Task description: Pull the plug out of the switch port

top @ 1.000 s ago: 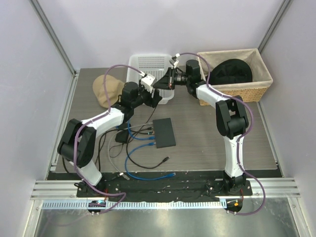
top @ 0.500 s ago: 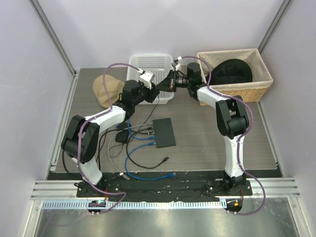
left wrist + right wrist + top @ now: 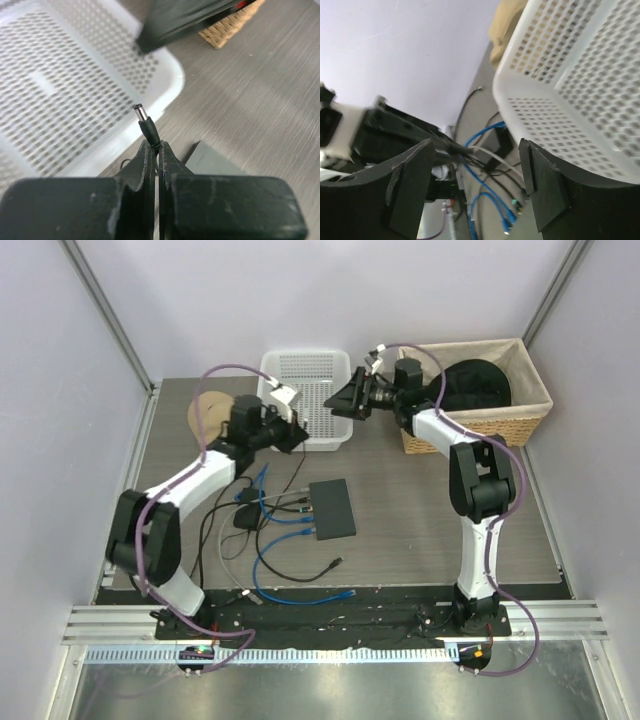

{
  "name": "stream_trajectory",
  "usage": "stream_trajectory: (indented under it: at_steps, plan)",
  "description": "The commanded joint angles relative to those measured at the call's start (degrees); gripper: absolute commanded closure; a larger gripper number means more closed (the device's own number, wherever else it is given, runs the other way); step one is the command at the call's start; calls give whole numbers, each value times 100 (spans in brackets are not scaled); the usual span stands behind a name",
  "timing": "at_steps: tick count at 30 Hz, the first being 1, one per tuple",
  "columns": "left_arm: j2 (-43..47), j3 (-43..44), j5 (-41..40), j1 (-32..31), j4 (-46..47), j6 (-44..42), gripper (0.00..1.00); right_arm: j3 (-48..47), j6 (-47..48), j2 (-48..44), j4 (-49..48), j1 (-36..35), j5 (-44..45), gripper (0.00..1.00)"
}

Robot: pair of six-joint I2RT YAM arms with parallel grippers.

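Since the left hand (image 3: 156, 148) pinches the plug (image 3: 147, 127) by its collar, seemingly free of the switch (image 3: 332, 508) lying on the worktop (image 3: 420, 530) at its five o'clock, we should grip firmly and draw it away without dragging the switch. The right hand (image 3: 475, 150) hangs spread at two o'clock.

No readable text or labels appear anywhere.

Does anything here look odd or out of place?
Yes. The left fingers pinch a small black plug in mid-air by the white basket, not seated in the switch. Blue and black cables lie loosely tangled beside it.
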State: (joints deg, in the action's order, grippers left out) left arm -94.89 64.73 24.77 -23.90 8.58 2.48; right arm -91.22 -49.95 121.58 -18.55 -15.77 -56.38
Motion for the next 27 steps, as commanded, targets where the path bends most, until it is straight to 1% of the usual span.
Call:
stream_trajectory:
  at_steps: [1,2,3,5,6,7,8,9,11,12,13,14,15,16,17,18,20,22,23,24,25,26,27]
  plan:
    - [972,295,196,859,-1059,-378,100,-519,1870,-1063,1367,328,442,23]
    - [1147,286,-14,1070,-1121,-423,100,-633,2371,-1188,2328,329,853,21]
    - [1218,286,-330,1167,-1174,-441,100,-686,3377,-1302,2764,329,1196,21]
    - [1315,286,-1479,1335,-1235,-467,100,-573,4060,-1741,3555,320,1829,21]
    - [1324,277,-1989,1327,-1288,-477,100,-459,4473,-1926,3681,329,2467,21]
    - [1298,242,-2420,1335,-1306,-442,100,-162,4625,-2215,3744,320,2770,21]
    - [1289,207,-3347,1353,-1306,-276,100,-29,4705,-2357,3770,329,3095,21]
    - [1280,155,-3652,1370,-1306,-100,100,103,4836,-2463,3779,320,3411,21]
    - [1333,-152,-4354,1510,-1271,269,100,367,4907,-2647,3710,320,3458,21]
    - [1368,-258,-4506,1633,-1323,827,100,455,4890,-2700,3631,320,3432,21]
    - [1359,-381,-4534,1791,-1446,1155,100,630,4890,-2753,3534,320,3301,21]
    - [1298,-365,-4508,2219,-1656,1480,100,710,4960,-2849,3420,320,3170,21]
    - [1237,-338,-4255,2388,-2084,2136,100,780,5073,-2894,3402,320,2942,21]
    - [1088,-329,-4079,2747,-2184,2334,100,938,5466,-2938,3401,320,2627,21]
    - [1026,-338,-4008,3133,-2237,2527,100,1044,5618,-2973,3419,303,2536,21]
    - [982,-356,-3963,3268,-2203,2590,100,1158,5706,-3069,3376,294,2535,21]
    - [797,-268,-3840,3453,-2115,2320,100,1422,5725,-3123,3349,294,2527,21]
    - [604,-67,-3587,3471,-2176,2108,100,1580,5742,-3158,3436,267,2492,21]
    - [377,4,-3472,3497,-2281,2107,100,1659,5751,-3175,3428,224,2674,20]
    - [262,144,-3331,3497,-2386,2107,96,1738,5751,-3219,3393,197,2815,20]
    - [191,215,-3191,3489,-2509,2160,86,1870,5769,-3246,3358,101,2912,20]
    - [190,242,-3137,3497,-2684,2230,75,1897,5812,-3255,3375,57,3035,20]
    - [251,216,-3067,3497,-2695,2300,60,1906,5908,-3272,3419,13,3080,20]
